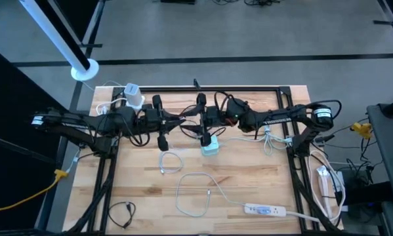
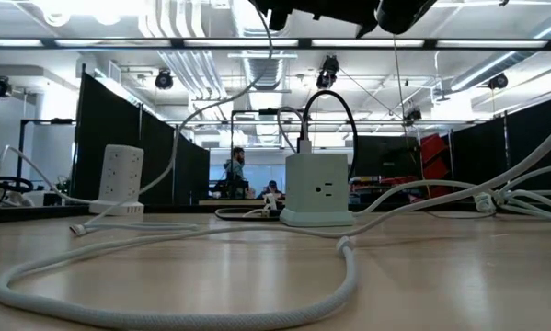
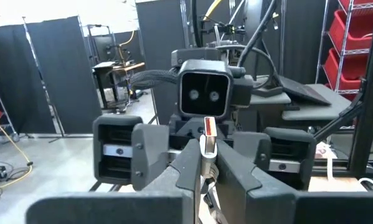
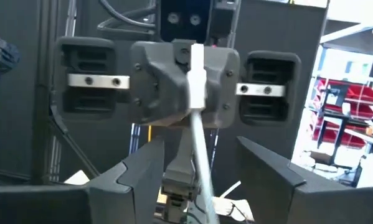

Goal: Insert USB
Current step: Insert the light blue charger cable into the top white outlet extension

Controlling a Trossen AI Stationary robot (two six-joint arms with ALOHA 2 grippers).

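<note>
On the near part of the wooden table (image 1: 248, 177), a white power strip (image 1: 267, 210) lies toward the right front edge, with a loose loop of white cable (image 1: 195, 190) beside it and a small black cable (image 1: 122, 213) coiled at the left front. From table height, a thick white braided cable (image 2: 211, 267) curls across the foreground.

Farther in, near the table's middle, stands a white cube outlet (image 1: 210, 147), with a black cord plugged into its top and arching over it. A white tower power strip (image 1: 134, 96) stands at the back left.

Above the cube, the two arms meet nose to nose. The left gripper (image 3: 206, 163) has its fingers pressed together on the USB plug (image 3: 208, 134), a white connector with a metal tip that sticks up from between them. In the right wrist view, the same plug and its white cable (image 4: 198, 118) hang down from the left gripper, directly in front of the right gripper (image 4: 198, 180). The right gripper's fingers (image 4: 139, 177) stand apart on either side of the cable, not touching it, with nothing gripped between them.

Beyond the table, dark partition curtains and red shelving fill the room.
</note>
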